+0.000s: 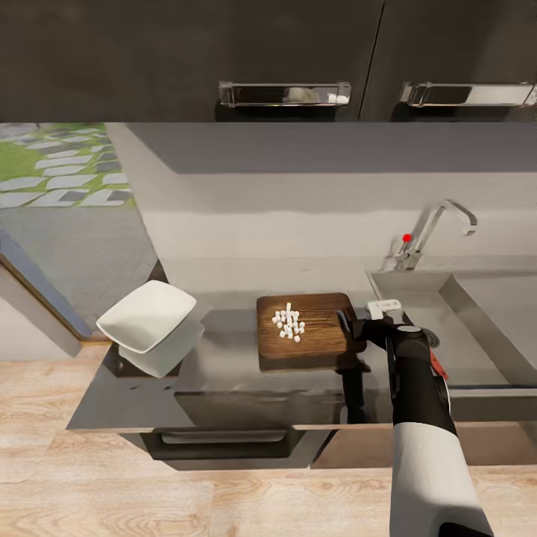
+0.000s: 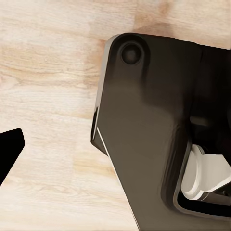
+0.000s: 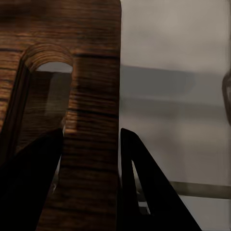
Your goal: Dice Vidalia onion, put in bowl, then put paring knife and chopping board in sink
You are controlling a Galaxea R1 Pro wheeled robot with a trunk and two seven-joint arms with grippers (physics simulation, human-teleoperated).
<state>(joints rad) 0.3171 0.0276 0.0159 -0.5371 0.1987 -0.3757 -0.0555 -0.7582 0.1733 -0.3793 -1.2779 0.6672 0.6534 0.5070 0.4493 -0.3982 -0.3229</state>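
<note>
Our right hand grips the board's slotted end above the counter beside the sink, and tilting it carelessly risks spilling the onion dice short of the bowl.

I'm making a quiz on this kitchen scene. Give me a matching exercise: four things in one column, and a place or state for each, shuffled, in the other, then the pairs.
Things:
1. bowl
2. onion dice
3. board
4. tap

Places or states:
A. gripped at its slotted end by the right tool
B. piled on the wood
C. tilted, at the counter's left end
D. behind the sink, red knob on it

Pairs: 1-C, 2-B, 3-A, 4-D
</note>
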